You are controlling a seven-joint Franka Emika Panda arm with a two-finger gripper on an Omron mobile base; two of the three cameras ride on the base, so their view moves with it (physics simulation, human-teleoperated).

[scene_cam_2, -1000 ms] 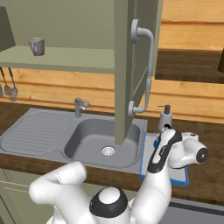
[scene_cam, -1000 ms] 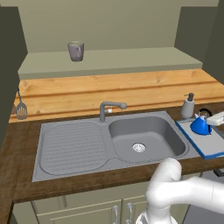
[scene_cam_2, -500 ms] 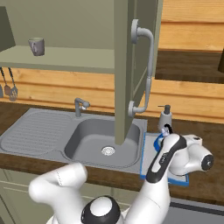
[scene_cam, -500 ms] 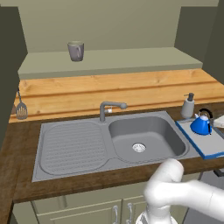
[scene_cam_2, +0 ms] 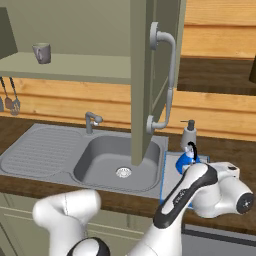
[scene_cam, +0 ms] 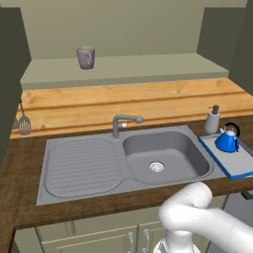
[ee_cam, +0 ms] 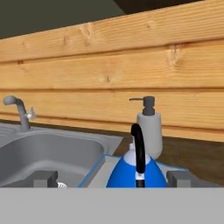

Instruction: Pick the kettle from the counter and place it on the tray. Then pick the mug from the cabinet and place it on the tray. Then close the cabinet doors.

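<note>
The blue kettle [scene_cam: 228,141] [scene_cam_2: 186,161] stands on the blue-rimmed tray [scene_cam: 217,157] [scene_cam_2: 164,176] at the right of the sink. In the hand view the kettle [ee_cam: 136,173] is close in front, its black handle upright. My gripper [ee_cam: 111,179] is open, and its fingertips [ee_cam: 45,178] stand wide on either side without touching the kettle. The grey mug [scene_cam: 85,57] [scene_cam_2: 42,52] sits on the pale shelf of the cabinet [scene_cam: 148,66]. Both cabinet doors [scene_cam_2: 145,75] are swung open. The dark counter [scene_cam: 20,168] surrounds the sink.
A grey soap pump bottle [scene_cam: 212,120] [scene_cam_2: 188,135] [ee_cam: 150,127] stands just behind the tray. The steel sink [scene_cam: 163,153] and its faucet [scene_cam: 123,123] lie left of the tray. A spatula [scene_cam: 23,123] hangs at the far left. The open door's bar handle [scene_cam_2: 167,80] hangs above the tray.
The jaws have spread wider and let go of the kettle. The hand has drawn back from it, toward the counter's front. The kettle stays on the tray.
</note>
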